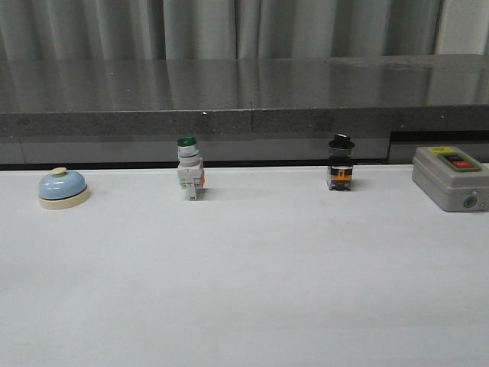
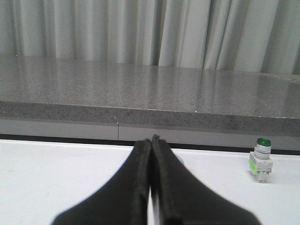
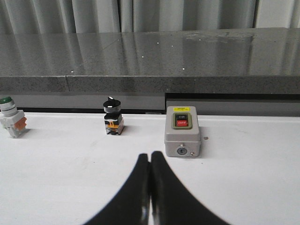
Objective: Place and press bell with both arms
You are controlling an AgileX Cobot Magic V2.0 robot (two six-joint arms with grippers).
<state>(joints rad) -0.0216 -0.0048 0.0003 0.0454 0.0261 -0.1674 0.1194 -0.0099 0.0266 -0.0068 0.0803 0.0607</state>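
Observation:
The light-blue bell point(image 1: 63, 187) with a cream base and knob stands at the far left of the white table in the front view. No arm shows in the front view. In the left wrist view my left gripper point(image 2: 151, 139) is shut and empty, and it hides nearly all of the bell; only a pale blue sliver point(image 2: 179, 160) shows beside the fingers. In the right wrist view my right gripper point(image 3: 150, 156) is shut and empty, well above the table, short of the grey box.
A green-capped white push-button switch point(image 1: 189, 177) point(image 2: 261, 160) point(image 3: 11, 117) stands left of centre. A black knob switch point(image 1: 341, 163) point(image 3: 113, 117) stands right of centre. A grey box with a red button point(image 1: 451, 178) point(image 3: 182, 131) sits far right. A dark stone ledge point(image 1: 244, 92) runs behind.

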